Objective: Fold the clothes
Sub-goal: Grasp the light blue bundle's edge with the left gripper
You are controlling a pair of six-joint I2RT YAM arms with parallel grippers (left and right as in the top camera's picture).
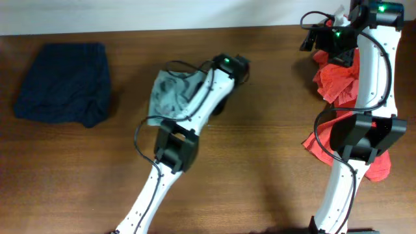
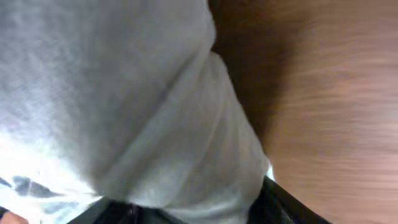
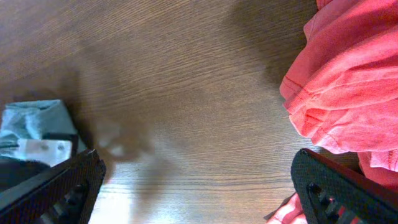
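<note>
A grey-green garment (image 1: 170, 94) lies crumpled at the table's middle. My left gripper (image 1: 221, 97) is at its right edge. In the left wrist view the grey cloth (image 2: 124, 93) fills the frame and bunches between the jaws (image 2: 193, 214), which are part open. A red garment (image 1: 338, 84) lies crumpled at the far right, running under my right arm. My right gripper (image 1: 318, 40) hovers by its top left edge, open and empty (image 3: 199, 193). The red cloth (image 3: 348, 81) is beside its right finger. A corner of the grey garment (image 3: 34, 121) shows by its left finger.
A dark navy garment (image 1: 63, 84) lies folded at the far left of the brown wooden table (image 1: 273, 130). Both arms' links and cables stretch from the front edge across the table.
</note>
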